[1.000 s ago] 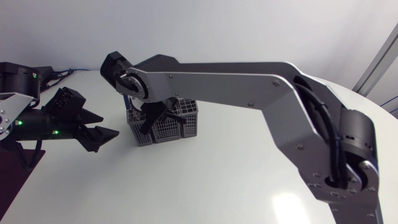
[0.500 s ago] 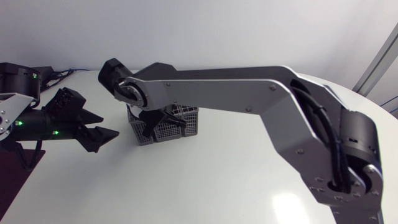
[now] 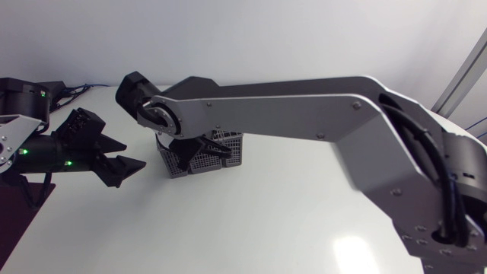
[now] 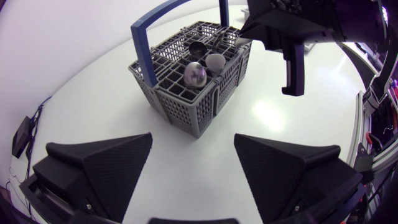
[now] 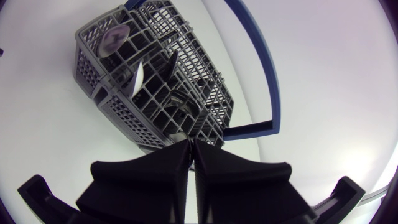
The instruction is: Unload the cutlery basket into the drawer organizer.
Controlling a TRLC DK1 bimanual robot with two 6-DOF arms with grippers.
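Observation:
The grey cutlery basket [image 3: 199, 154] with its blue handle [image 4: 149, 18] stands near the middle of the table. Spoon bowls [image 4: 196, 75] stick up from its near compartments, and darker utensils stand further in. My right arm spans the table from the right, and its gripper [image 3: 187, 156] hangs just over the basket's left half. In the right wrist view its fingers [image 5: 191, 152] are shut, tips close above the basket [image 5: 155, 81]. A dark utensil end sits right at the tips; whether it is pinched I cannot tell. My left gripper [image 3: 122, 167] stands open left of the basket, fingers [image 4: 106, 165] empty.
A dark flat panel [image 3: 15, 221] lies at the table's left edge under my left arm. White tabletop stretches in front of the basket and to its right under my right arm. Part of the drawer organizer shows behind my right gripper in the left wrist view.
My right arm's wrist has turned a little over the basket, gripper still shut. The left arm and the basket have not moved.

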